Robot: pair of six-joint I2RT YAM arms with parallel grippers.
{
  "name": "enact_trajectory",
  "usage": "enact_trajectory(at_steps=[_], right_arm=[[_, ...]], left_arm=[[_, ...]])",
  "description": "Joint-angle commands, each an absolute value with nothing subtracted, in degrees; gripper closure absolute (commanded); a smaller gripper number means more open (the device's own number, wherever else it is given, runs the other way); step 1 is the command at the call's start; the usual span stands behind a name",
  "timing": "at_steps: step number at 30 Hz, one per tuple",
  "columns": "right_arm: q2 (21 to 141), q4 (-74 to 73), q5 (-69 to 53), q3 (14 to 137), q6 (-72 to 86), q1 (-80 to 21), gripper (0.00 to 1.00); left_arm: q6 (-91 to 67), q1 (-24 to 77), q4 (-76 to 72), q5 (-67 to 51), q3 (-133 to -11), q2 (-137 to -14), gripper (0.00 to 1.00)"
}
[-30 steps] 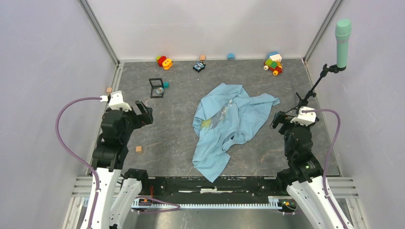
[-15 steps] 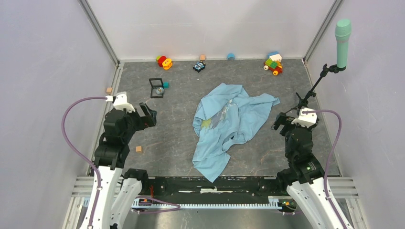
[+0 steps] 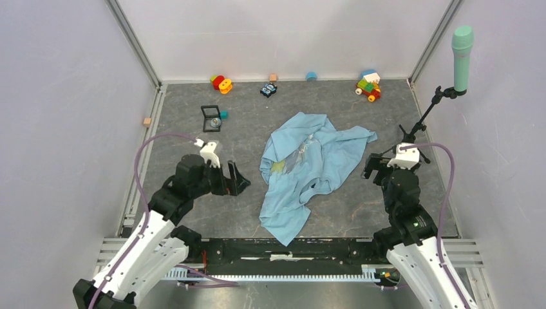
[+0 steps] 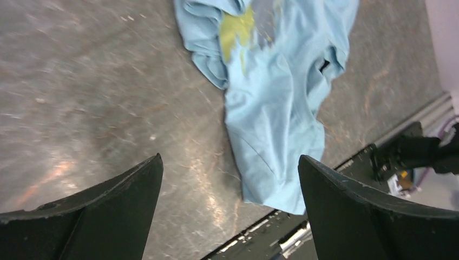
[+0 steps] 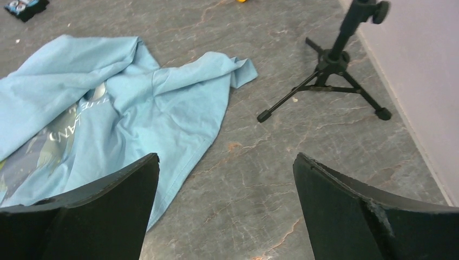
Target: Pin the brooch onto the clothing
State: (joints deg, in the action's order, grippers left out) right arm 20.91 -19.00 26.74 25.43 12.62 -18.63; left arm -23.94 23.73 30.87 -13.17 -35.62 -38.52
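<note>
blue, limp clothing [image 3: 315, 164] is judged easily bunched; the tiny hard brooch [image 3: 216, 121], far left, is best pinched edgewise; left gripper [image 3: 236, 180] and right gripper [image 3: 373, 167] are spread wide, empty

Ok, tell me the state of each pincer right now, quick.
Left pincer: open, jaws wide apart, holding nothing.
Right pincer: open, jaws wide apart, holding nothing.

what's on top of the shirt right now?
Nothing lies on the T-shirt; only its own folds and print show. Whatever sits under the crumpled cloth is hidden.
</note>
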Motion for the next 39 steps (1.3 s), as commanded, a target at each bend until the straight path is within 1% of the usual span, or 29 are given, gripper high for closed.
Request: enact_trajectory(at_steps=[1, 6, 9, 13, 18, 22, 23, 27, 32, 35, 39], right_arm=[[24.43, -18.69, 20.67, 26.84, 13.53, -18.85, 0.02], [29.80, -17.68, 13.68, 26.33, 14.42, -18.82, 0.02], [32.20, -17.15, 11.15, 25.65, 15.02, -18.83, 0.02], [33.73, -15.43, 8.43, 23.83, 15.90, -18.81, 0.02], [34.63, -14.09, 6.99, 22.08, 16.86, -18.84, 0.01], [35.03, -13.69, 6.44, 21.58, 17.16, -18.84, 0.01], [35.08, -13.61, 6.27, 21.50, 17.14, -18.88, 0.01], [35.53, -13.02, 5.82, 21.06, 17.26, -18.89, 0.01], [36.55, -11.21, 5.11, 19.86, 17.74, -18.77, 0.01], [37.95, -7.87, 3.19, 17.69, 18.83, -18.84, 0.02], [41.98, -3.61, 0.92, 14.85, 20.45, -18.82, 0.02]], left_arm=[[-33.49, 30.06, 24.32, -14.86, -29.94, -37.57, 0.00], [-40.73, 40.22, 18.21, -12.29, -22.46, -38.31, 0.00], [-42.73, 45.78, 16.83, -8.99, -20.59, -40.09, 0.00], [-44.57, 50.88, 12.56, -7.84, -18.47, -44.04, 0.02], [-46.19, 55.46, 7.43, -7.32, -18.31, -51.76, 0.16], [-46.39, 59.66, 7.26, -2.18, -20.17, -56.84, 0.31], [-46.65, 60.75, 6.99, -0.43, -20.50, -57.54, 0.34], [-48.30, 64.15, 5.94, 5.97, -21.18, -59.48, 0.39], [-50.37, 66.64, 5.80, 12.90, -20.94, -59.79, 0.54], [-50.89, 66.88, 5.71, 15.24, -20.40, -58.70, 0.69], [-50.84, 66.88, 5.62, 16.40, -20.12, -57.81, 0.87]])
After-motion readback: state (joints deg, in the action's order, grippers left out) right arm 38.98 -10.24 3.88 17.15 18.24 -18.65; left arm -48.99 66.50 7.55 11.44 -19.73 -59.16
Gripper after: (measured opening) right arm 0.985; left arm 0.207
